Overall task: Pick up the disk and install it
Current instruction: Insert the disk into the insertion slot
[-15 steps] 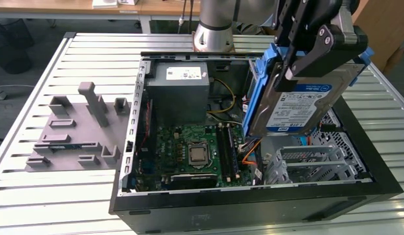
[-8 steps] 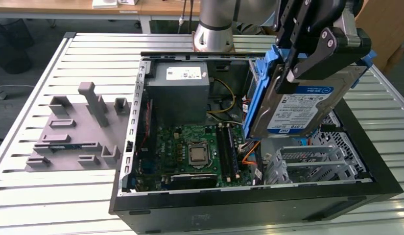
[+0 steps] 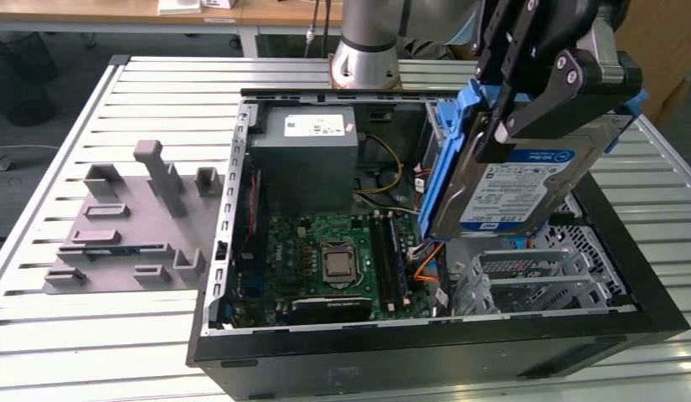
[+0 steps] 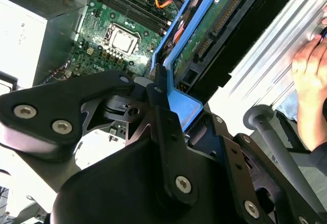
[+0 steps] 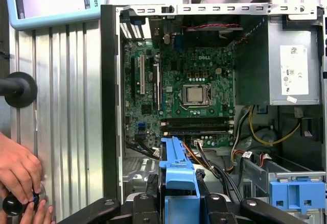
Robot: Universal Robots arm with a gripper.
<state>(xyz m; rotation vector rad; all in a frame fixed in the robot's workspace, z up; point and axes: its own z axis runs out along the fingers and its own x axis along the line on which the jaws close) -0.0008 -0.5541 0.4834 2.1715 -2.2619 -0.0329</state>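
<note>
The disk (image 3: pixel 524 188) is held tilted in the air. It is pinched by its blue side rail (image 3: pixel 448 167) between the fingers of the gripper (image 3: pixel 511 134), which are clamped onto it from above. In the second wrist view, the disk's blue rail is seen stretching away from the gripper (image 4: pixel 159 99). In the first wrist view, the rail (image 5: pixel 176 168) is seen edge-on, just ahead of the gripper (image 5: pixel 176 201).

Below the gripper and the hanging disk lies the metal drive cage (image 3: pixel 535 276) of the open computer case (image 3: pixel 435 347). Farther from the gripper, beside the cage, the motherboard (image 3: pixel 322 260) is laid flat in the case, and beyond it the grey power supply (image 3: pixel 306 155) is mounted. Well apart from the gripper, outside the case, a grey fixture (image 3: pixel 133 226) is set on the slatted table (image 3: pixel 88 352). A person's hand (image 5: pixel 18 170) is seen over the table beside the case.
</note>
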